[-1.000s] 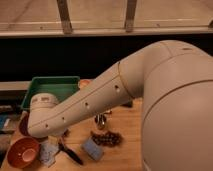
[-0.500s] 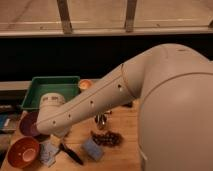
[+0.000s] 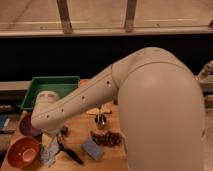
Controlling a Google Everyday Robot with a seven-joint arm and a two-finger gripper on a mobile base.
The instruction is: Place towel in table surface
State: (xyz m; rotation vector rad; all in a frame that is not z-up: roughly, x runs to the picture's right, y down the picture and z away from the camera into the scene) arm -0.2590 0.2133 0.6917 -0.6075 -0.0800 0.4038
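Judging the towel (image 3: 48, 156), I expect it to be very light, thin and limp: it will fold and sag, not slip or break. It lies crumpled on the worktop (image 3: 82, 131), between the orange bowl (image 3: 21, 152) and the black tool (image 3: 71, 154). If I must take it again, I would pinch a raised fold, not a flat edge. The gripper (image 3: 54, 145) hangs just above it, and its fingers stand wide apart with nothing held, as far as I can see. Compared with one second ago, the forearm has swung a little to the right, and the purple bowl (image 3: 26, 127) shows more.
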